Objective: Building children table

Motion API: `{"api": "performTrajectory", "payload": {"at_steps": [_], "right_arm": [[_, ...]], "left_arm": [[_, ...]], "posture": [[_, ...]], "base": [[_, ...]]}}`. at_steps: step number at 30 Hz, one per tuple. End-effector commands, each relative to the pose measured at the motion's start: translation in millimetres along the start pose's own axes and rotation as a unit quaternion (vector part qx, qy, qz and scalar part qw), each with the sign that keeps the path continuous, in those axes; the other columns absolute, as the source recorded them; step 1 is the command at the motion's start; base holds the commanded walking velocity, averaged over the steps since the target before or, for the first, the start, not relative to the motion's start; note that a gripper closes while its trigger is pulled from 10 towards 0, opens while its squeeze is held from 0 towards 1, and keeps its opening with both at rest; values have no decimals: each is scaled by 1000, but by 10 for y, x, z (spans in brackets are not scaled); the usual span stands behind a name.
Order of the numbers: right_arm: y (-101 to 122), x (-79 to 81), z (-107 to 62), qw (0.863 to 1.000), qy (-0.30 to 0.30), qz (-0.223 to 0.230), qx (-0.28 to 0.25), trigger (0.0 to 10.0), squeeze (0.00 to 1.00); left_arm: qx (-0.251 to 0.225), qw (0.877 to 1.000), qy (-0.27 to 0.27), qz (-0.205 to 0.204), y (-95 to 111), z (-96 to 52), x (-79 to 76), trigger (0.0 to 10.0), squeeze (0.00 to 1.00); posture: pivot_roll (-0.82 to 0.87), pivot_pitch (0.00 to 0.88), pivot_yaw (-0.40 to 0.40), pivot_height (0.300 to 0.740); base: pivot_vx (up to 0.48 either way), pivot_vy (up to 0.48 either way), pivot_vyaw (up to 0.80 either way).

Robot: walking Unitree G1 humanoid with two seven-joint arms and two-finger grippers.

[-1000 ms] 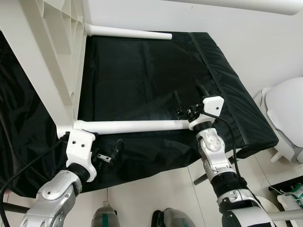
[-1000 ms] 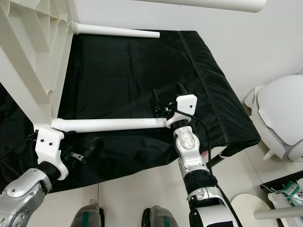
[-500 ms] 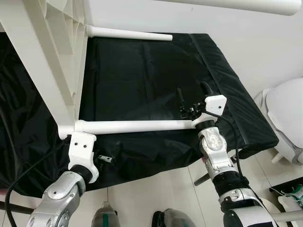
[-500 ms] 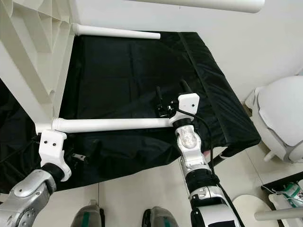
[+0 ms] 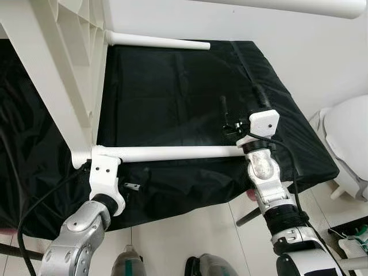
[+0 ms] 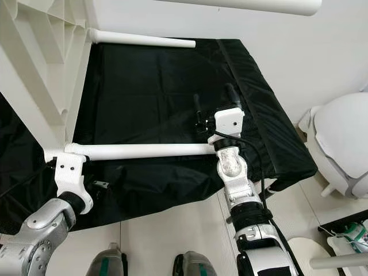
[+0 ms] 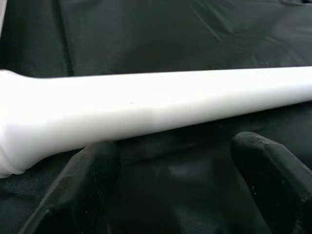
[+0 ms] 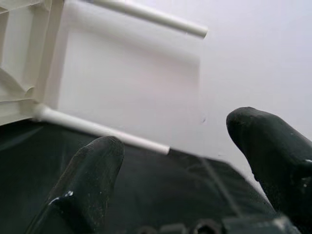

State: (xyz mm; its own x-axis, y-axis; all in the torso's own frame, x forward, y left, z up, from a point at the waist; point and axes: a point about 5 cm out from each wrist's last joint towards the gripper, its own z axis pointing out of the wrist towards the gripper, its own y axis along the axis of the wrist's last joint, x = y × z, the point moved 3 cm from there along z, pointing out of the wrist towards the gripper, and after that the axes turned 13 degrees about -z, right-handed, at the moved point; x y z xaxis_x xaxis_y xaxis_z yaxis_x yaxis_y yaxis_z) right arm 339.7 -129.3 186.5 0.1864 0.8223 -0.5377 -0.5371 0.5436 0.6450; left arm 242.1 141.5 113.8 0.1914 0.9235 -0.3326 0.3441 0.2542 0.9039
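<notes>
White wall (image 5: 322,52) behind a black-draped counter (image 5: 172,98); pale tiled floor (image 5: 190,230); white seat (image 5: 348,138) at right.

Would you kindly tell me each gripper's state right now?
Left gripper: open, just under the white plastic table leg.
Right gripper: open, holding nothing.

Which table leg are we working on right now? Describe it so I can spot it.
Find the black cloth, with the white tabletop tipped on edge at its left. The near table leg juts from its lower corner, between both grippers; the far leg lies along the wall.
</notes>
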Motion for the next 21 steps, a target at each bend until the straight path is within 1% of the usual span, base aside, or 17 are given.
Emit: {"api": "performTrajectory", "payload": {"at_steps": [1, 4, 5, 6, 8, 9, 11, 14, 15, 17, 19, 20, 21], "right_arm": [[51, -53, -26, 999, -24, -25, -13, 10000, 0], [155, -116, -33, 996, -54, -65, -36, 10000, 0], [155, -116, -33, 996, -54, -65, -36, 10000, 0], [193, -128, -32, 994, -61, -75, -44, 10000, 0], [314, -140, -28, 989, -74, -103, -73, 10000, 0], [314, -140, -28, 989, -74, -103, -73, 10000, 0], [410, -131, -21, 984, -84, -125, -97, 10000, 0], [410, -131, -21, 984, -84, -125, -97, 10000, 0], [529, -67, 4, 977, -85, -147, -130, 10000, 0], [529, -67, 4, 977, -85, -147, -130, 10000, 0], [673, 46, 0, 965, -79, -177, -176, 10000, 0], [673, 46, 0, 965, -79, -177, -176, 10000, 0], [716, 80, -6, 961, -77, -185, -192, 10000, 0]], "left_arm": [[13, 1000, 14, -4, -60, 28, 24, 10000, 0], [14, 1000, 14, 4, -56, 61, 28, 10000, 0], [14, 1000, 14, 4, -56, 61, 28, 10000, 0], [14, 1000, 16, 7, -57, 74, 35, 10000, 0], [15, 1000, 14, 6, -52, 96, 42, 10000, 0], [15, 1000, 14, 6, -52, 96, 42, 10000, 0], [15, 1000, 13, 5, -43, 109, 47, 10000, 0], [15, 1000, 13, 5, -43, 109, 47, 10000, 0], [15, 1000, 13, 5, -29, 127, 52, 10000, 0], [15, 1000, 13, 5, -29, 127, 52, 10000, 0], [15, 1000, 11, 7, -15, 147, 58, 10000, 0], [15, 1000, 11, 7, -15, 147, 58, 10000, 0], [15, 1000, 11, 7, -12, 153, 60, 10000, 0]], "posture": [[129, 51, -33, 740], [126, 52, -30, 740], [126, 52, -30, 740], [124, 53, -28, 740], [119, 54, -22, 740], [119, 54, -22, 740], [116, 54, -18, 740], [116, 54, -18, 740], [112, 53, -12, 740], [112, 53, -12, 740], [109, 55, -7, 740], [109, 55, -7, 740], [109, 55, -7, 740]], "base": [[0, 0, 0], [0, 0, 0], [0, 0, 0], [0, 0, 0], [0, 0, 0], [0, 0, 0], [0, 0, 0], [0, 0, 0], [0, 0, 0], [0, 0, 0], [0, 0, 0], [0, 0, 0], [0, 0, 0]]}}
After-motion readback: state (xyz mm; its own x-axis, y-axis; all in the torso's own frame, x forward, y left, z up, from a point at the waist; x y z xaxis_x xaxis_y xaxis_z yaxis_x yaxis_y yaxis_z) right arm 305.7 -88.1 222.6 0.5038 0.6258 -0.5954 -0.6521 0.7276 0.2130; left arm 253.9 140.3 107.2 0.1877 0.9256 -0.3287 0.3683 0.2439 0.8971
